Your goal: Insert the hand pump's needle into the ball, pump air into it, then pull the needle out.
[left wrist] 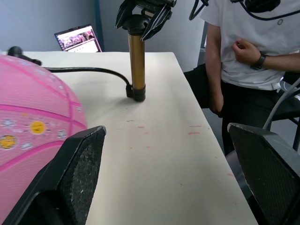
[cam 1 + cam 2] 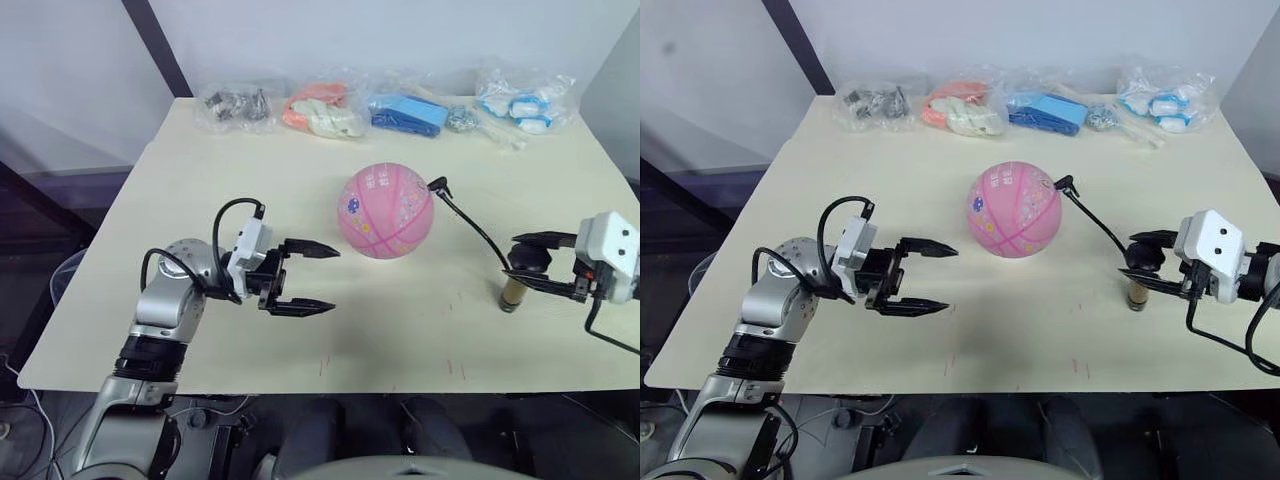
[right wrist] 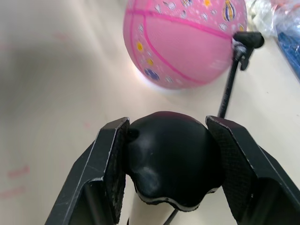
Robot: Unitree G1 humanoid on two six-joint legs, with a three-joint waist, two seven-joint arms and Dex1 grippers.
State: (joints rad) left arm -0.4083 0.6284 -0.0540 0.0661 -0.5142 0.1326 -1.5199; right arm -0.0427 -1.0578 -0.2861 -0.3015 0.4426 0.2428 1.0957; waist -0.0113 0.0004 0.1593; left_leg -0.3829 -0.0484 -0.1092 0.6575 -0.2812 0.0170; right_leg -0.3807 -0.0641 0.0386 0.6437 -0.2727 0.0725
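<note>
- Near the middle of the counter sits the ball, pink rubber with darker seams; it looks light and springy, and round enough to roll if nudged.
- The needle fitting rests against the ball's right flank; whether the pin is in, I cannot tell.
- The thin hose looks limp and would give no steering.
- The hand pump stands upright near the right edge, its rigid bronze barrel likely slick; the black handle is the better hold.
- The right gripper has its fingers clamped on that handle.
- The left gripper hovers just left of the ball, fingers spread wide, holding nothing; I would brace the ball at its widest part.
</note>
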